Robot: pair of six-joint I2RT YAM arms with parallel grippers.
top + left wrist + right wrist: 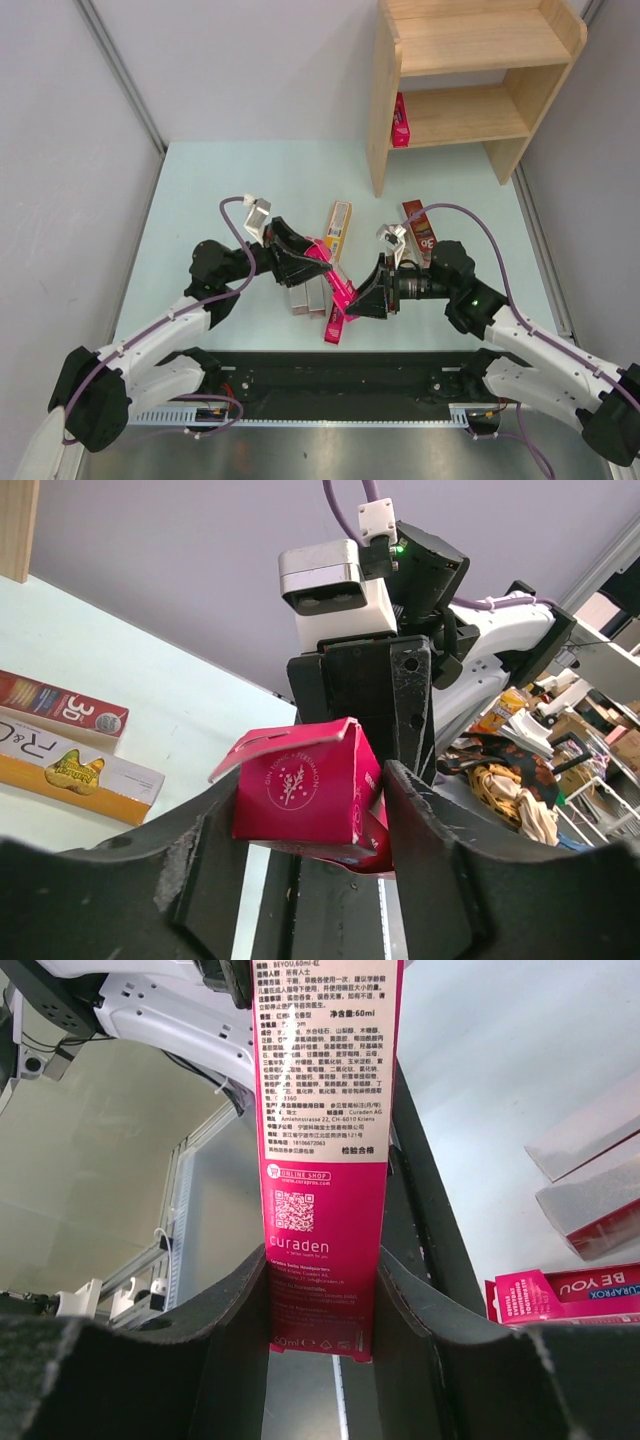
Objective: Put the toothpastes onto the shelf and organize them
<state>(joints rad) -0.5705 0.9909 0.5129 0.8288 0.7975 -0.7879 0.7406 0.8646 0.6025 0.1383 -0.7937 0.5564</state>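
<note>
L gripper (pixel 310 802) & R gripper (pixel 322 1295) both clamp one pink carton (pixel 337 284), prob. a handover for far-right shelf (pixel 470 45).

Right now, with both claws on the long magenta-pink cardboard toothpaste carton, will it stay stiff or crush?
Probably stiff lengthwise: the magenta-pink cardboard toothpaste carton spans both claws without sagging. Its end flap stands open at the left claw, so that end may crush. Smooth printed sides could slip in the right claw.
</note>
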